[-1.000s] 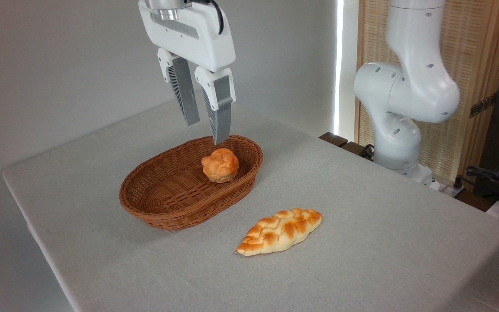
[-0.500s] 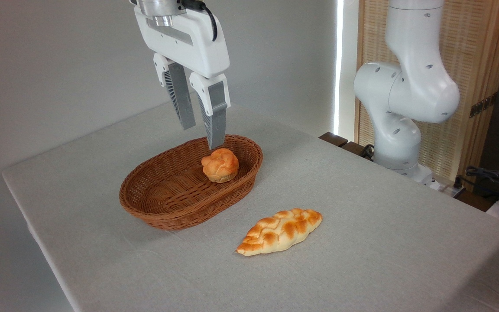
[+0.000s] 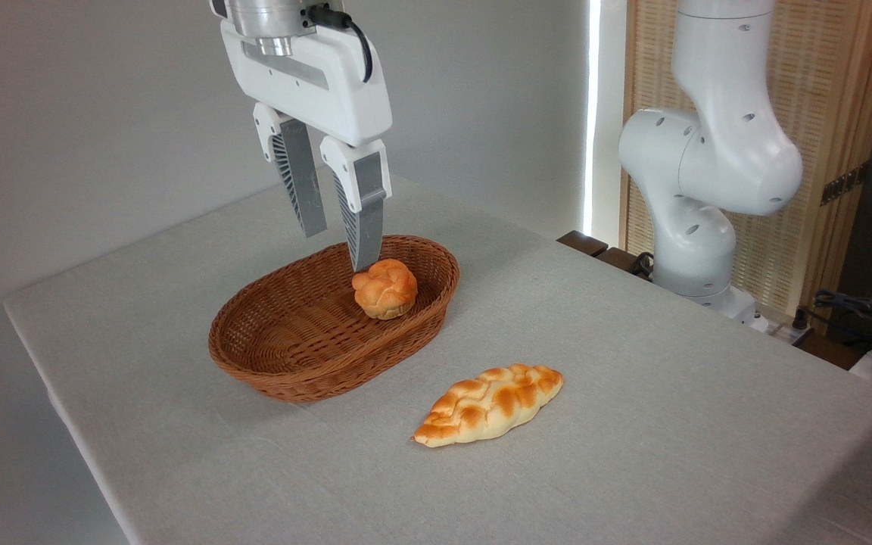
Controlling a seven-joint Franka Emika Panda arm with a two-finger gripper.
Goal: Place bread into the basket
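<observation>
On a grey cloth-covered table (image 3: 633,393), the small round golden knotted bun (image 3: 384,288) sits inside the oval brown wicker basket (image 3: 284,371), task apparently complete, the white two-finger gripper (image 3: 337,246) empty, fingers apart above.

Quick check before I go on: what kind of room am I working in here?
Likely a robot lab or test bench, not a kitchen: the arm is mounted beside a cloth-covered table, loose cables lie at right, and the walls are bare.
</observation>
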